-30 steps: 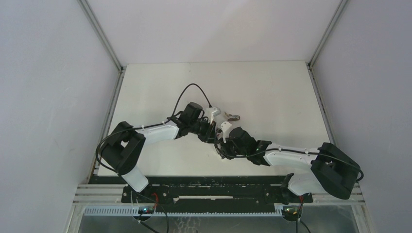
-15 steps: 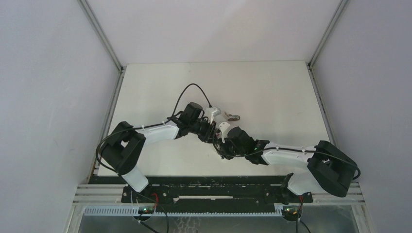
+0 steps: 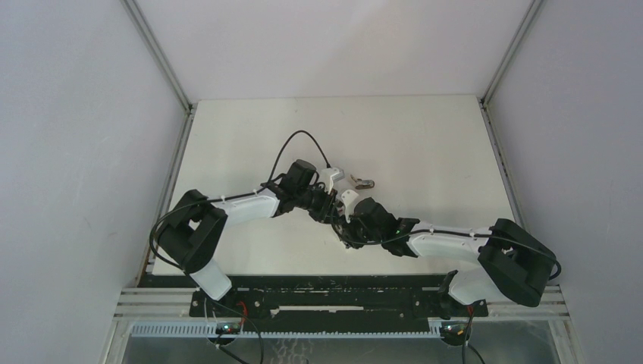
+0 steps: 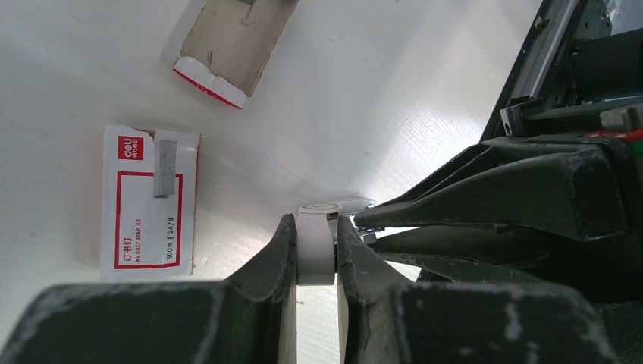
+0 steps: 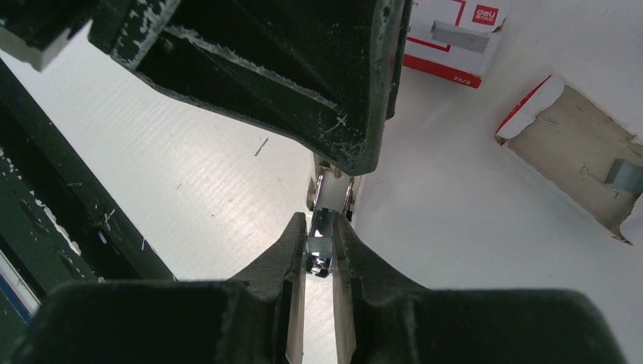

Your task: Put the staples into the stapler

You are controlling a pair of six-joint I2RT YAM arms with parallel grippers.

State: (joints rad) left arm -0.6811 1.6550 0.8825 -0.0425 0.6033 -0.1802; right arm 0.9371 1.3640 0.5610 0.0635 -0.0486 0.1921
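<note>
The stapler's white plastic body [image 4: 316,246] is pinched between my left gripper's [image 4: 315,225] shut fingers. My right gripper [image 5: 320,225] is shut on the stapler's shiny metal part [image 5: 321,246], which runs up to the left gripper's fingers [image 5: 303,83]. A grey strip of staples [image 4: 162,168] lies on the red-and-white box [image 4: 144,220] to the left; it also shows in the right wrist view [image 5: 460,36]. More staples [image 5: 626,175] lie in the open cardboard tray [image 5: 565,144]. From above the two grippers meet mid-table, left [image 3: 332,209] and right [image 3: 346,227], and hide the stapler.
The cardboard tray [image 4: 235,42] lies beyond the box. A small grey object [image 3: 365,183] lies just behind the grippers. The table's black front rail [image 5: 53,227] is near the right gripper. White walls enclose the table on three sides.
The right arm's wrist has shifted slightly left, toward the left gripper. The left arm has barely moved. Both grippers stay shut.
</note>
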